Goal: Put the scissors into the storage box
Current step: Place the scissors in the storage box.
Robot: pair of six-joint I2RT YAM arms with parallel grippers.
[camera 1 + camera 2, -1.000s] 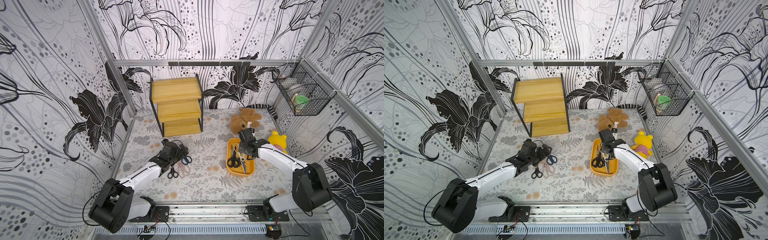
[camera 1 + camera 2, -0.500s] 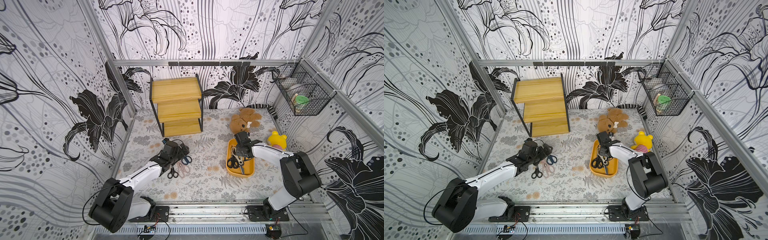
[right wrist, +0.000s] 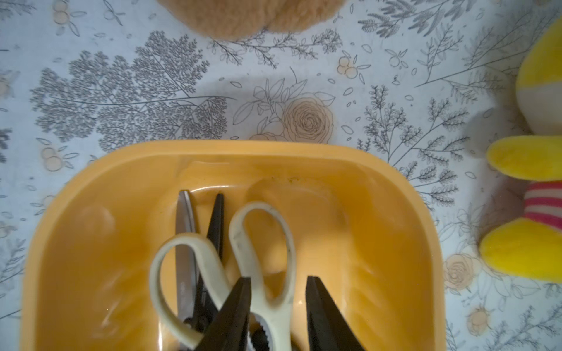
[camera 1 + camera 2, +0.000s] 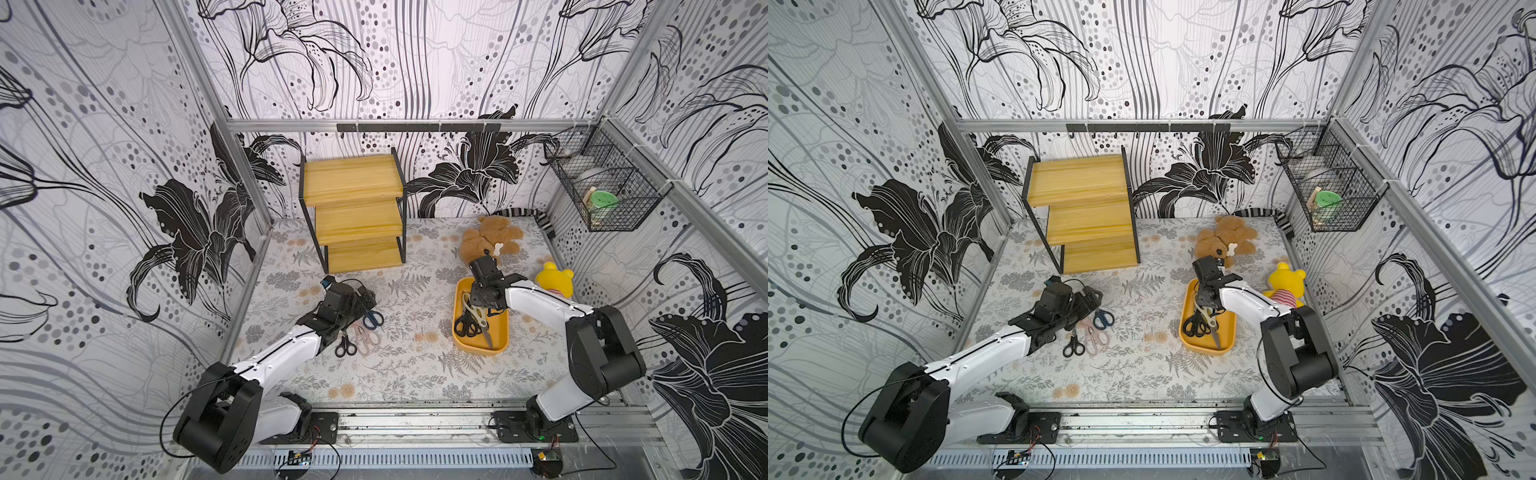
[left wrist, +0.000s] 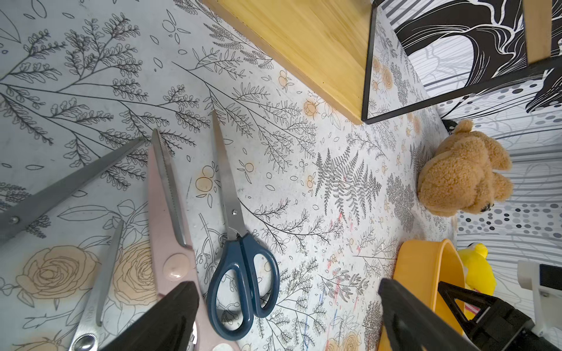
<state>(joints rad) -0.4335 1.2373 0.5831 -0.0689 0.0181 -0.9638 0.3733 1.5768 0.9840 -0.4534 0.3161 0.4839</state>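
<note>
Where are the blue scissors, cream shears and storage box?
blue scissors (image 5: 241,246): left wrist view, on the handle neck just below the pivot.
cream shears (image 3: 273,319): right wrist view, on the handle shank.
storage box (image 3: 243,148): right wrist view, on the rim.

we see a tiered wooden shelf (image 4: 353,212) by the back wall, a brown teddy bear (image 4: 486,241) near a yellow plush toy (image 4: 555,280), and a black wire basket (image 4: 623,216) hanging on the side wall.

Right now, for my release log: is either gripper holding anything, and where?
Nothing held: right gripper jaws apart around the cream shears' handle; left gripper open, empty.
</note>
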